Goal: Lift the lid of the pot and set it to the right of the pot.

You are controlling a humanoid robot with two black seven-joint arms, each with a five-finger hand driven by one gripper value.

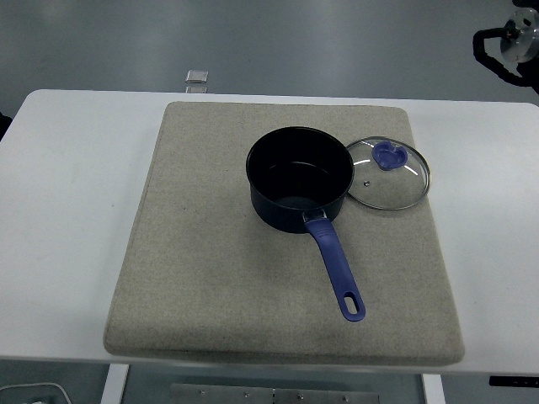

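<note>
Right hand [511,50], black, up at far right corner of picture, beyond far right corner of white worktop [76,151], well clear of everything. Only partly in frame; curled black outline plus pale rounded part visible, but fingers open or closed: cannot tell. Holding nothing visible. Left hand not in view at all.

Nearest task item to that hand: round clear glass pot lid with metal rim and blue knob [388,173]. Lying flat, knob up, on beige fabric mat [210,278], toward mat's far right corner, slightly over mat's right edge. Lid's left rim touching or just tucked against pot wall; cannot tell which. Small vent hole visible in glass.

Next: dark blue saucepan with long blue handle [299,178], uncovered, black interior showing, apparently empty. Sitting right of mat centre, toward far edge. Handle pointing toward near edge of worktop, slanted slightly right, hanging loop at tip.

Mat covering most of worktop middle; bare white margins at left, right and far edges. Small clear object [197,77] on floor beyond far edge, unrelated.

Progress judgement: lid off pot and resting to pot's right, so placement looks done. Hand away from lid, nothing gripped. Nothing evidently left, except perhaps arm parking fully. Only quibble: lid very close to pot, not clearly separated.
</note>
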